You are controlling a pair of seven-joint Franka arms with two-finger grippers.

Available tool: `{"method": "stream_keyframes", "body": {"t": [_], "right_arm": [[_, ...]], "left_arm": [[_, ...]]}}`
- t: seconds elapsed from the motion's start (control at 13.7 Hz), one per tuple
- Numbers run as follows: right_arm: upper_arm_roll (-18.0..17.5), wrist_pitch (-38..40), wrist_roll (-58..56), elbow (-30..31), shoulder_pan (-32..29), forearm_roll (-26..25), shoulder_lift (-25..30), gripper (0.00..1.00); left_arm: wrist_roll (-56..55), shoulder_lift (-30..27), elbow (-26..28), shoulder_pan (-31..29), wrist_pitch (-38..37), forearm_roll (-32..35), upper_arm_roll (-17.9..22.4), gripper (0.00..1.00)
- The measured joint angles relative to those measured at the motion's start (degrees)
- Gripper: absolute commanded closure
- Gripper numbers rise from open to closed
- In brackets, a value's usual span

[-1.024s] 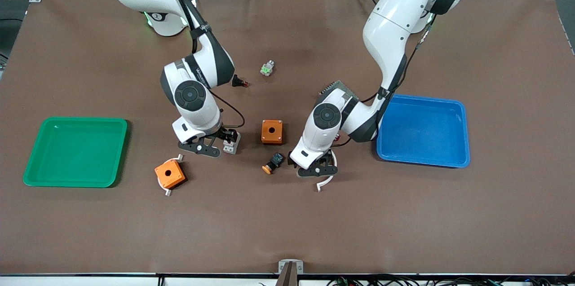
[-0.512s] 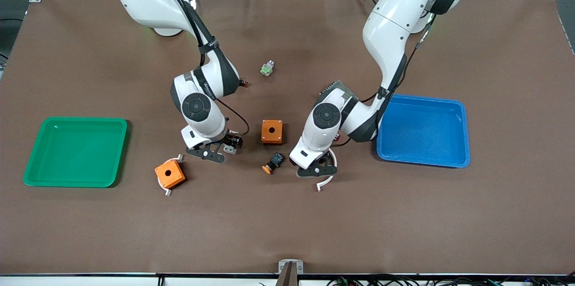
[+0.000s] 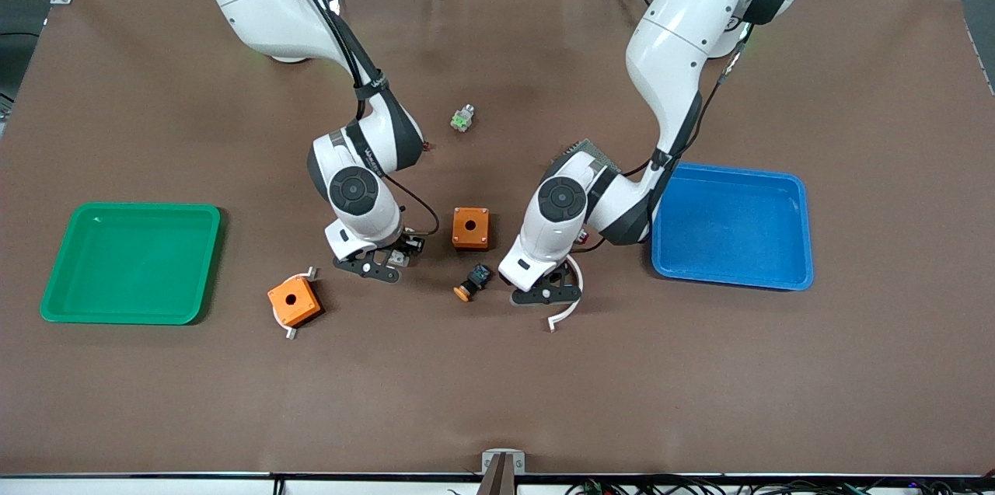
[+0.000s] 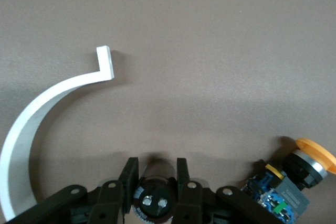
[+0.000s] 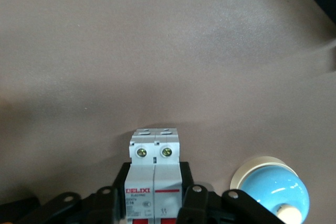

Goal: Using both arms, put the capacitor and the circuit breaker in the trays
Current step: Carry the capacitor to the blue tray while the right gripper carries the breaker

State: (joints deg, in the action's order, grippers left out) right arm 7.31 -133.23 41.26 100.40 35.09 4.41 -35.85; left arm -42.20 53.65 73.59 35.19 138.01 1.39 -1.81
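Note:
My right gripper (image 3: pixel 395 256) is shut on the circuit breaker (image 3: pixel 400 254), a white block with red at its end. It holds it low over the mat beside an orange box (image 3: pixel 470 228). In the right wrist view the circuit breaker (image 5: pixel 155 166) sits between the gripper's (image 5: pixel 155 184) black fingers. My left gripper (image 3: pixel 548 290) is shut on the capacitor, which the hand hides in the front view. In the left wrist view the black capacitor (image 4: pixel 155 195) is clamped in the gripper (image 4: pixel 155 174), close above the mat.
A black-and-blue part with an orange cap (image 3: pixel 473 281) and a white curved strip (image 3: pixel 566 310) flank the left gripper. A second orange box (image 3: pixel 294 301), a green tray (image 3: pixel 206 262), a blue tray (image 3: pixel 801 227) and a small green-white part (image 3: pixel 462 119) lie around. A pale blue dome (image 5: pixel 273 190) shows beside the breaker.
My right gripper has come down to the circuit breaker and closed on it. My left gripper has stayed almost still with the capacitor.

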Motion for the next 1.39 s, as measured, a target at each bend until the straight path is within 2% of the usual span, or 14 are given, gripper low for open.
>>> {"method": "stream_keyframes", "body": {"t": [0.15,0.29,0.44,0.59,0.8,0.95,1.1,1.39], "right_arm": [[0.25,1.59,-0.03,-1.08,-0.02,0.0,0.04,0.97],[0.86,8.58,-1.02,-4.51,-0.53,0.0,0.81,0.97],[1.4,16.29,-5.77,-7.88,-3.33,0.01,3.3,0.97],[1.59,21.93,-11.82,-8.78,-8.01,0.01,7.12,0.97],[1.85,27.86,-21.82,-8.77,-14.98,-0.07,11.27,0.97],[2.01,29.05,-28.14,-8.49,-20.0,-1.05,11.73,0.97],[2.1,28.23,-35.48,-7.8,-24.89,-4.09,11.55,0.97],[2.11,21.94,-52.78,-5.41,-34.88,-4.76,10.9,0.96]], "left_arm": [[0.0,-1.56,-0.66,-1.08,-3.25,0.0,0.38,1.0],[0.85,-4.15,-1.0,-3.34,-8.48,0.0,0.44,1.0],[1.83,-7.0,-0.6,-5.64,-13.17,0.0,0.45,1.0],[4.21,-10.13,2.67,-8.13,-15.0,0.0,0.45,1.0],[11.02,-16.37,12.22,-12.83,-15.23,0.0,0.46,1.0],[17.0,-21.42,19.6,-16.01,-14.68,0.03,0.46,1.0],[22.82,-26.87,27.71,-19.04,-12.22,0.04,0.46,1.0],[33.13,-33.52,40.89,-25.26,-5.9,0.07,0.46,1.0]]}}
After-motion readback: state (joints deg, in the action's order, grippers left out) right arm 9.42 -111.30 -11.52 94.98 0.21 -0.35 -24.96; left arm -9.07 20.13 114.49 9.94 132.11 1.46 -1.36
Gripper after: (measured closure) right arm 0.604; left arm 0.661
